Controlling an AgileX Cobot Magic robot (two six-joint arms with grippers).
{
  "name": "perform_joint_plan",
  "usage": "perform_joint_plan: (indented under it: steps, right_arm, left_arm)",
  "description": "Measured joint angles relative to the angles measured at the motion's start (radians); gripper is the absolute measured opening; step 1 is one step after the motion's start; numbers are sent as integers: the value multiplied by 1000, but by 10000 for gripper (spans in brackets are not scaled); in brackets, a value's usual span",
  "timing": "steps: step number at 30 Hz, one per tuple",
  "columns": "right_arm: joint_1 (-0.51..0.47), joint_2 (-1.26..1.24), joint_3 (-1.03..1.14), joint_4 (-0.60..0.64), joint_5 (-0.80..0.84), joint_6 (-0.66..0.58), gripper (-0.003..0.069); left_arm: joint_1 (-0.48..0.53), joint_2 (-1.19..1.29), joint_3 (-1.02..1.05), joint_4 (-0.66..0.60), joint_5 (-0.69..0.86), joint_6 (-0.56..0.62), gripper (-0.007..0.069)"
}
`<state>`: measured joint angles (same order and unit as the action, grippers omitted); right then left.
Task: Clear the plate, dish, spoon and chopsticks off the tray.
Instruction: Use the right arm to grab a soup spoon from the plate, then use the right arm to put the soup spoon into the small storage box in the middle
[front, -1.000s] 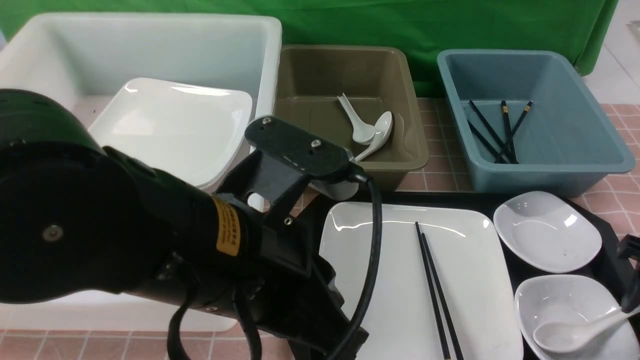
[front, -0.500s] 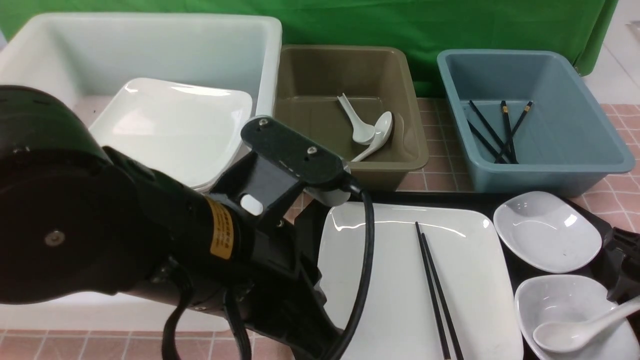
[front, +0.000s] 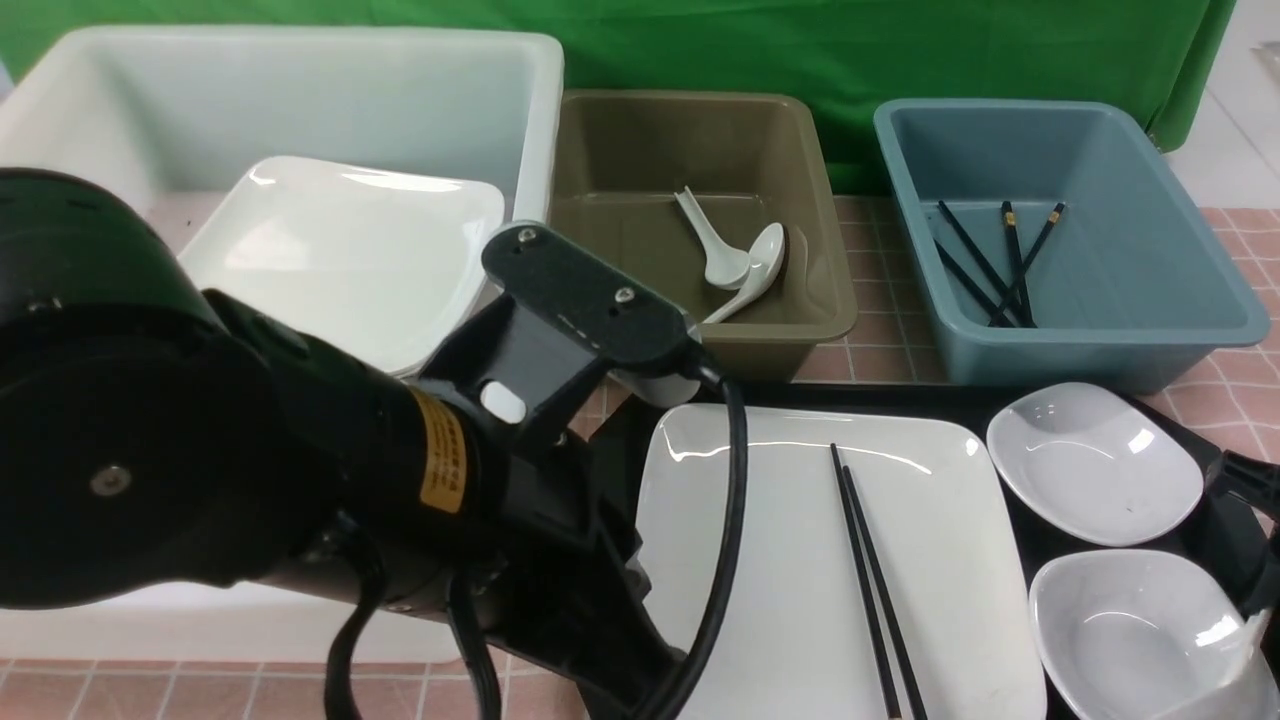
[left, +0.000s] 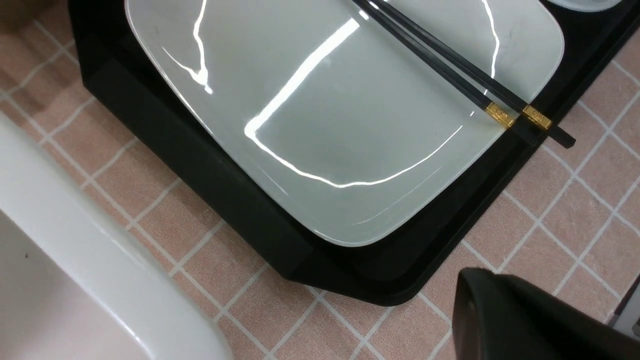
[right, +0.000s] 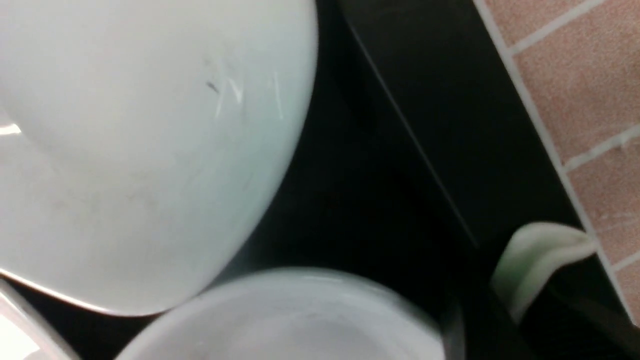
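Observation:
The black tray (front: 900, 395) holds the large white plate (front: 800, 560), with the chopsticks (front: 865, 580) lying across it. Two small white dishes sit on the tray's right side, a far dish (front: 1095, 465) and a near dish (front: 1130, 630). My right gripper (front: 1255, 560) is at the tray's right edge beside the near dish. In the right wrist view it is closing on the white handle end of the spoon (right: 537, 257). My left arm hangs over the tray's near left corner (left: 350, 290). Only one dark finger (left: 520, 320) of its gripper shows.
A big white tub (front: 540, 120) at the back left holds a large white plate (front: 340, 260). An olive tub (front: 700, 105) in the middle holds two spoons (front: 745, 265). A blue tub (front: 1060, 110) on the right holds several chopsticks (front: 1000, 265). My bulky left arm (front: 200, 440) blocks the front left.
My right gripper is closing on the spoon's handle. The spoon's bowl no longer lies in the near dish. The left arm has shifted slightly.

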<state>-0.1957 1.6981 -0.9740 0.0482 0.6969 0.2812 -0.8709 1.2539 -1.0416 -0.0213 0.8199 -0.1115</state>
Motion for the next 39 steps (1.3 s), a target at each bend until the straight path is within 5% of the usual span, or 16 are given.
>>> perform_joint_plan:
  steps: [17,23,26,30,39]
  right_arm:
    - [0,-124,-12,112,-44,-88,102]
    - [1,-211,-65,416,-24,-333,102]
    - [31,-233,-135,600,-20,-485,102]
    - [120,-217,-259,675,-66,-538,102]
    - [361,52,-610,691,-263,-553,102]
  left_arm:
    - [0,0,0,0,-65,-1,-3]
    - [9,2,0,73,-246,-79,-3]
    - [61,4,0,93,-414,-106,-3]
    - [160,6,-10,97,-534,-110,-3]
    - [402,7,-92,102,-414,-116,-3]
